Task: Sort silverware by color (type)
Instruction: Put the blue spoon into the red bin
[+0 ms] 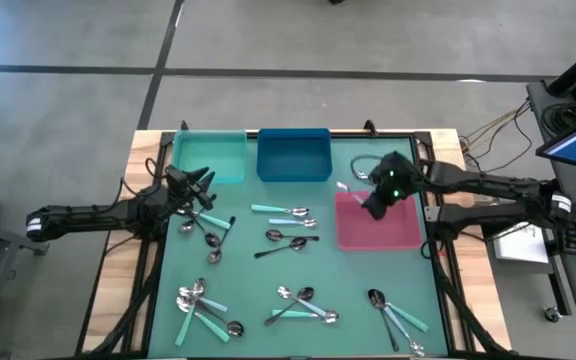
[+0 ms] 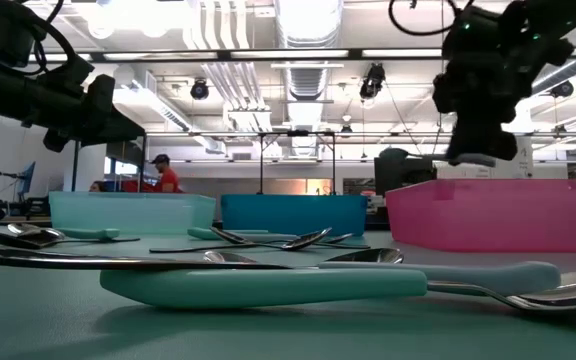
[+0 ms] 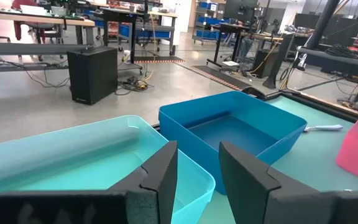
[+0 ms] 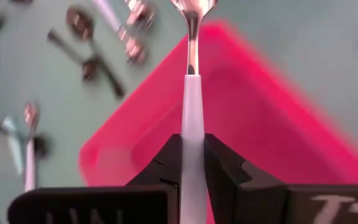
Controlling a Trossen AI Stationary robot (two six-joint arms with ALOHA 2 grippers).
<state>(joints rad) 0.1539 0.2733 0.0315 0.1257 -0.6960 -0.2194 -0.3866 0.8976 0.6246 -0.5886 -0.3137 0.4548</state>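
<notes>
My right gripper (image 1: 380, 200) hangs above the pink bin (image 1: 388, 232), shut on a spoon (image 4: 191, 93) with a pale plastic handle and a shiny bowl (image 4: 192, 7). Many more spoons lie flat on the green mat: dark ones (image 1: 286, 240), shiny ones (image 1: 303, 298) and turquoise-handled ones (image 1: 208, 318). My left gripper (image 1: 203, 185) waits at the left, level, just near of the turquoise bin (image 1: 211, 158). Its fingers (image 3: 160, 168) stand open with nothing between them. My right gripper pinches the spoon's pale handle (image 4: 192, 127) between its two fingers, which stand across the spoon. The fingers slant down toward the pink bin (image 4: 260, 112). The spoon sticks out sideways from them, bowl foremost, lifted clear above the bin.
Two shallow bins stand along the mat's far edge, turquoise and blue; a pink one stands nearer, at the right. Spoon clusters fill the mat's middle and near edge (image 1: 398, 315).
</notes>
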